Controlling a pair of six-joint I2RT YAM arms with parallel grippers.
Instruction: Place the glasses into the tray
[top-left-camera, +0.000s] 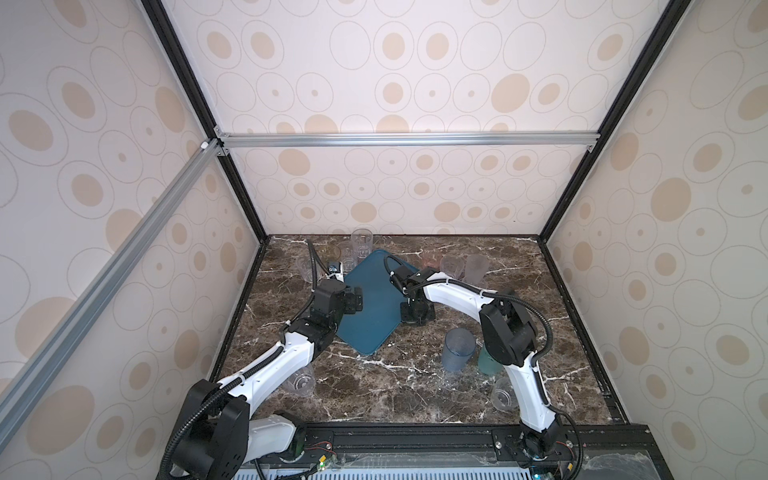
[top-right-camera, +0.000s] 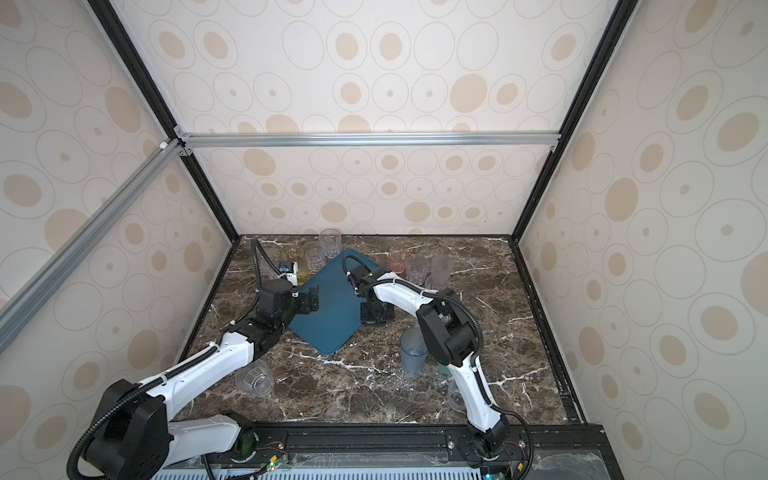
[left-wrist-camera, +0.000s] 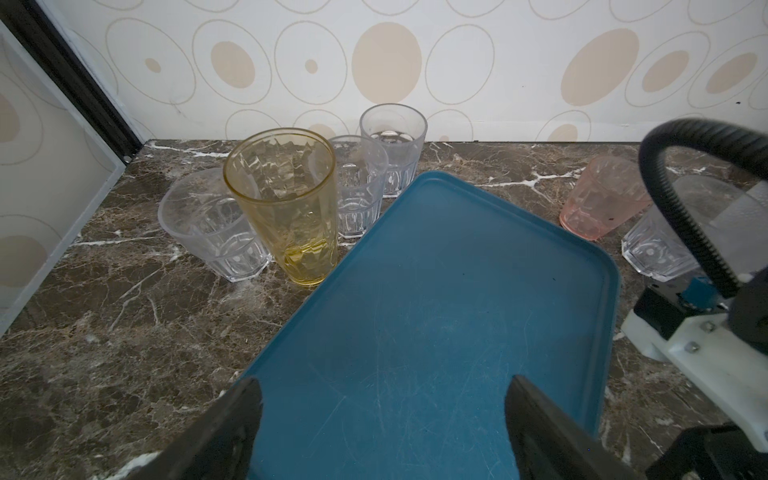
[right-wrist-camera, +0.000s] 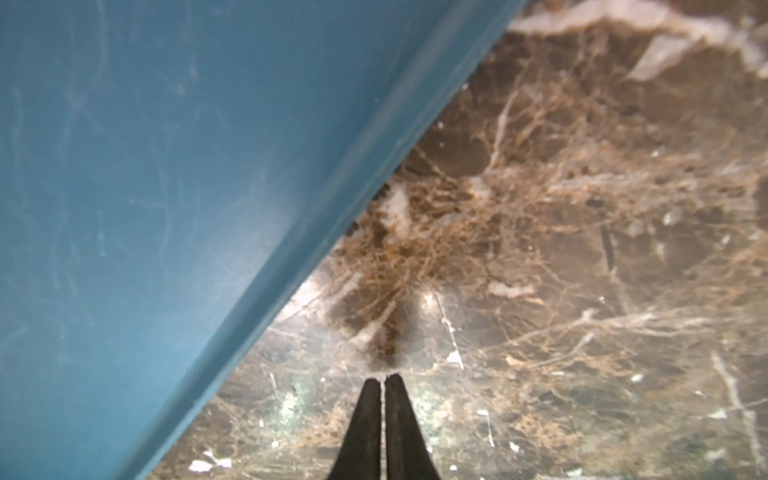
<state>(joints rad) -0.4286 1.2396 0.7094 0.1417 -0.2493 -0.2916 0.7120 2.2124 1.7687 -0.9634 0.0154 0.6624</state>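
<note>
1. My right gripper (right-wrist-camera: 383, 379) has its jaws pressed together on nothing. The tips point down at the desk (right-wrist-camera: 582, 249), just beside a long edge of the tray (right-wrist-camera: 166, 166).
2. My left gripper (left-wrist-camera: 385, 380) has its jaws wide apart, also empty, above the tray's left part.
3. The tray lies askew in the far middle of the desk, one corner toward the back edge. No glass stands in it, so I judge the task is not begun and all glasses remain to be moved.
4. Toward the back-left corner stands the yellow glass (left-wrist-camera: 286, 208), just beside the tray's rim, with three clear glasses (left-wrist-camera: 212, 224) around it. The pink glass (left-wrist-camera: 602, 203) and the grey glass (top-left-camera: 476, 268) stand back right. The blue glass (top-left-camera: 457, 349) is nearer the front edge.
5. The green glass (top-left-camera: 488, 361) is mostly hidden behind my right arm, and both front clear glasses (top-left-camera: 301, 380) are partly covered by the arms. The right wrist view is blurred, so I cannot tell if the tips touch the desk.
</note>
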